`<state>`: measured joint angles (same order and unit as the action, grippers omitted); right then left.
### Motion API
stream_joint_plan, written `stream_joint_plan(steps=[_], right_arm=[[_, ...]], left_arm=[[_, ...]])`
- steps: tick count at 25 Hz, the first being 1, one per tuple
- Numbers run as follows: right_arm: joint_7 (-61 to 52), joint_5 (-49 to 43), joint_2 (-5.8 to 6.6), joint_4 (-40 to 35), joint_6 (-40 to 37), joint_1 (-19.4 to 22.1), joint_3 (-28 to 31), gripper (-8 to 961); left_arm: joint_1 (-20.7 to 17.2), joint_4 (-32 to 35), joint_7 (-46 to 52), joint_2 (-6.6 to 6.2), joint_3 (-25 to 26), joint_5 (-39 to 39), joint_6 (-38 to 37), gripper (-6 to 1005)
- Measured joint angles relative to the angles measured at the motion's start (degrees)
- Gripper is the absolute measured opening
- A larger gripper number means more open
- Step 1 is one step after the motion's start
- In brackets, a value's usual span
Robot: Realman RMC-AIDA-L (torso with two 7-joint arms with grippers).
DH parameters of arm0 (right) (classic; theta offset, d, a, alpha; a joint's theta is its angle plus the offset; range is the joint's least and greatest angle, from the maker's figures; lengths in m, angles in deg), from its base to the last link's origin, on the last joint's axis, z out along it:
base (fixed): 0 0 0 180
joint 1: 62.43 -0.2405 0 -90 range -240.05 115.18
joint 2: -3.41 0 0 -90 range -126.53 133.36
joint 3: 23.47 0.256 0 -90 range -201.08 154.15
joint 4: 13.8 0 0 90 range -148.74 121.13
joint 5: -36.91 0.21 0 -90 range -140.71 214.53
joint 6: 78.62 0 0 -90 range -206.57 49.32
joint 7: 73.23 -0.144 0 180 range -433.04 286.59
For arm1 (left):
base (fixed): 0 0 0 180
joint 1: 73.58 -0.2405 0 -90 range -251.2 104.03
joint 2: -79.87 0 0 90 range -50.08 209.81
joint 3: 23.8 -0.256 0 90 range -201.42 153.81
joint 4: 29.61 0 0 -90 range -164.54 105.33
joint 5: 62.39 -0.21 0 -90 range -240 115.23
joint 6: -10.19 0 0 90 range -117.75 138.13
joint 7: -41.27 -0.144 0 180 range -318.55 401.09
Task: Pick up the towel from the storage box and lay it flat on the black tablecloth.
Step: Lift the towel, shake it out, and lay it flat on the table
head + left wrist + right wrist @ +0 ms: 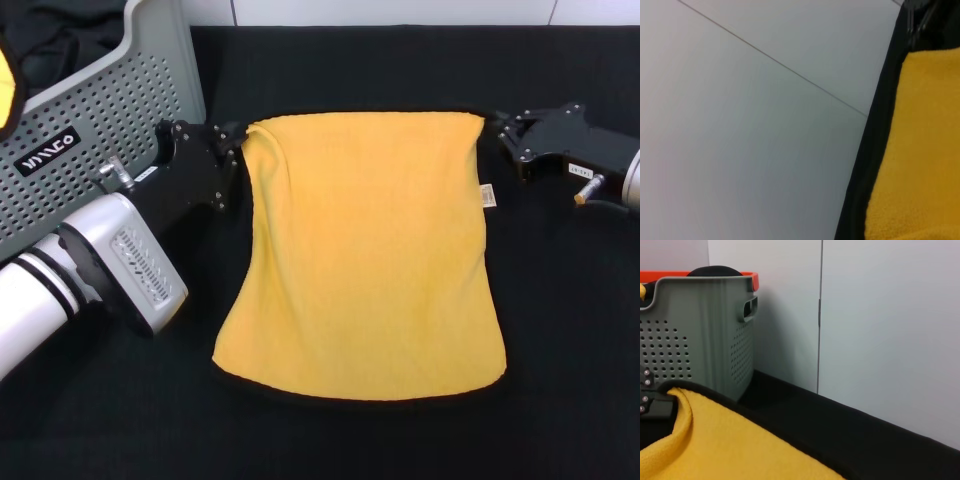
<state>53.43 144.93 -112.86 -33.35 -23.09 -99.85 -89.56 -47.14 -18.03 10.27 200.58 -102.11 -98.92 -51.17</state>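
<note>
Pale wall panels (pixel 880 330) rise behind the work surface, which is covered edge to edge by the black tablecloth (pixel 560 330). On that cloth the towel (pixel 365 255) lies yellow side up, spread almost flat, its black trim showing along the near edge and its small white tag on the robot's right edge. The far edge is raised slightly between the two grippers. The left gripper (pixel 232 160) is clamped on the towel's far left corner, where the fabric bunches into a fold. The right gripper (pixel 497 133) sits at the far right corner, closed on that corner. The storage box (pixel 110 110) stands at the far left of the table, just behind the left arm, its perforated wall and black label facing the camera. Dark fabric (pixel 60 40) lies inside it, and an orange rim (pixel 700 276) shows behind its top edge in the right wrist view.
</note>
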Motion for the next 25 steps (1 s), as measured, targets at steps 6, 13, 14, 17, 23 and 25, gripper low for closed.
stream_joint_plan(steps=[6, 13, 14, 17, 23, 25], right_arm=[[0.2, 0.0, 0.00, 0.0, -1.7, 0.0, 0.0, 28], [0.5, 0.0, 0.00, 0.2, -3.1, -0.6, 0.0, 30], [0.5, 0.0, 0.00, 0.2, -3.2, -0.7, 0.0, 30], [0.5, 0.0, 0.00, 0.3, -3.6, -1.1, -0.1, 31], [0.1, 0.2, 0.00, 0.4, -3.7, -1.2, -0.5, 69], [-0.1, 1.1, 0.00, 0.1, -3.8, -0.9, -0.5, 141]], left_arm=[[0.8, -1.1, -6.8, 0.08, 0.0, -0.4, 0.9, 17], [2.6, -2.8, -7.3, 0.07, -0.1, -0.3, 2.5, 27], [2.7, -2.8, -7.3, 0.06, -0.1, -0.2, 2.7, 28], [2.7, -2.8, -7.4, 0.05, -0.1, 0.0, 3.1, 32], [2.0, -2.9, -7.5, 0.04, -0.1, 0.0, 3.0, 40], [1.3, -2.8, -7.5, 0.04, -0.1, 0.1, 2.5, 65]])
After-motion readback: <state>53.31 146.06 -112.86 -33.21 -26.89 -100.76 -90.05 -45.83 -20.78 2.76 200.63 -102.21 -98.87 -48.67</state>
